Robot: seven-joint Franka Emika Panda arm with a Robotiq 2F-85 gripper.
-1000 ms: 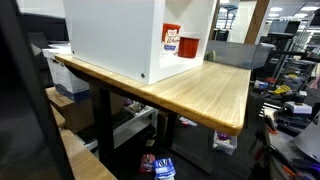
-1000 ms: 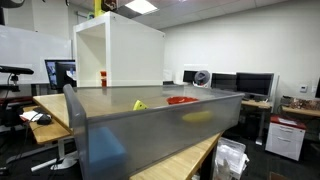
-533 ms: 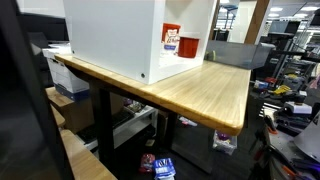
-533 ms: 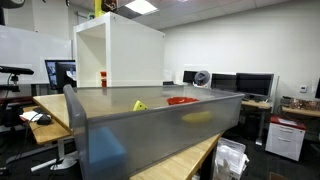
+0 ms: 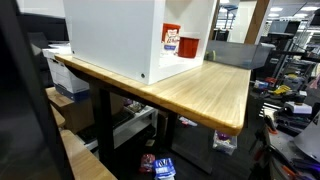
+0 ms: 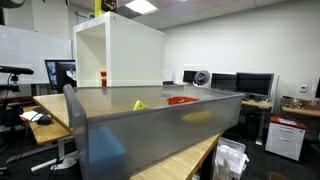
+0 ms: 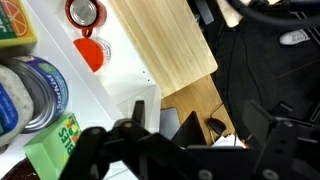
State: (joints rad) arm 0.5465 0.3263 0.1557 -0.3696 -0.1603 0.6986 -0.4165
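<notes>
In an exterior view, one white cabinet (image 5: pixel 110 40) is standing on one wooden table (image 5: pixel 205 90), filling the upper left and centre. One red-and-white box (image 5: pixel 172 40) and one red cup (image 5: pixel 189 46) are sitting just beside each other in its open side. No arm is showing here.

In an exterior view, one grey bin (image 6: pixel 150 130) is filling the lower centre. One yellow piece (image 6: pixel 140 104) and one red dish (image 6: pixel 182 100) are showing above its rim, and the cabinet is rising at upper centre. Again, no arm is showing.

In the wrist view, the gripper (image 7: pixel 185 150) is hanging along the bottom edge, fingers spread wide with nothing between them. Nearest it, at lower left, one green carton (image 7: pixel 55 145) is lying just beside one blue-labelled tin (image 7: pixel 45 92). A second tin may be peeking in at the left edge, too cut off to tell. Higher up are one orange-and-green pack (image 7: pixel 14 22) and one red-rimmed pot (image 7: pixel 85 13).

The goods are crowding together, so I am judging that a wide finger going for the carton could be shoving the tin over. The cabinet's edge is also lying near the gripper, so a finger could be catching on it.
</notes>
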